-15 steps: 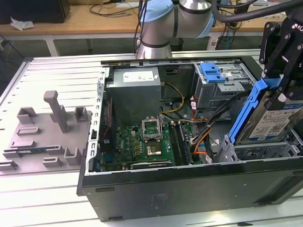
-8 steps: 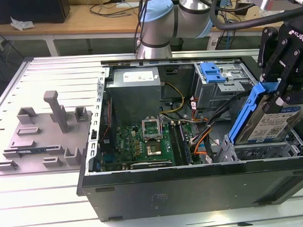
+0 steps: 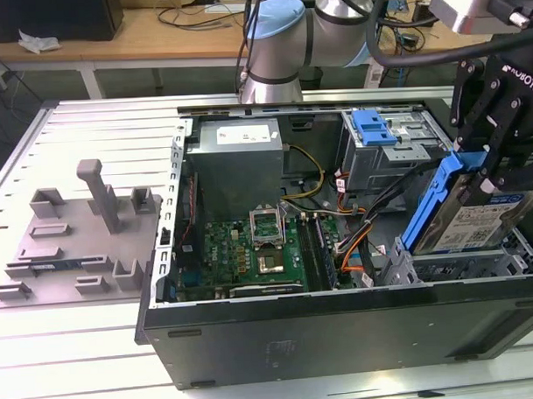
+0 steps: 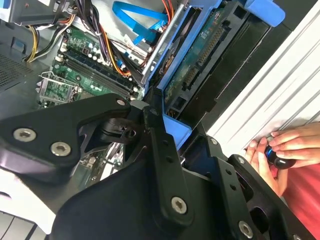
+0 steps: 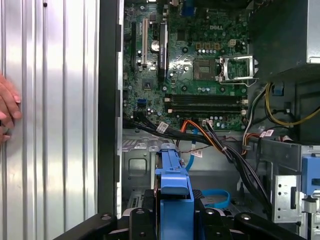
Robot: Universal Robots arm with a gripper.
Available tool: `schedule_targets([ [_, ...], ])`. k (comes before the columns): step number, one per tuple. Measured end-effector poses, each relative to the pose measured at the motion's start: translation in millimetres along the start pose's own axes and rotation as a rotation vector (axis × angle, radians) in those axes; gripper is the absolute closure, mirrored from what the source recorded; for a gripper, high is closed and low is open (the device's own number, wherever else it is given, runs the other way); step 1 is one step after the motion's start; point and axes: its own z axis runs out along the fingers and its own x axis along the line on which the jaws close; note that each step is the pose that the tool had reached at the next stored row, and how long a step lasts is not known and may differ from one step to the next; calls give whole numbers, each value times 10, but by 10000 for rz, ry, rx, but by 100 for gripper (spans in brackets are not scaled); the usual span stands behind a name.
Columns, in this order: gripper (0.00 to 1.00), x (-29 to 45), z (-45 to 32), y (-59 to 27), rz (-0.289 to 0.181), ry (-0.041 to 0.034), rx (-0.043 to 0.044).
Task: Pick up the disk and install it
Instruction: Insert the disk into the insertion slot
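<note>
Silver flat hard drive in a blue plastic bracket (image 3: 464, 221), just the one, hangs tilted at the exterior view's right. It's clamped between both fingers of the single black gripper (image 3: 493, 172), right over the drive bay of the one open black computer case (image 3: 341, 333).

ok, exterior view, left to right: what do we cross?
Grey plastic fixture with upright posts → grey power-supply box with white label → blue plastic latch on metal drive cage → silver disk in blue carrier, gripped by the black hand.
</note>
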Motion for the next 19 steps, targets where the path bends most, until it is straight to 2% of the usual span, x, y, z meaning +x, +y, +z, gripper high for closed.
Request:
schedule_targets([
  [9, 64, 5, 119, -1, 1, 0, -1],
  [16, 64, 7, 173, -1, 2, 3, 0],
  [17, 62, 7, 174, -1, 2, 2, 0],
  [18, 50, 7, 174, -1, 2, 3, 1],
  [19, 50, 7, 175, -1, 2, 1, 0],
])
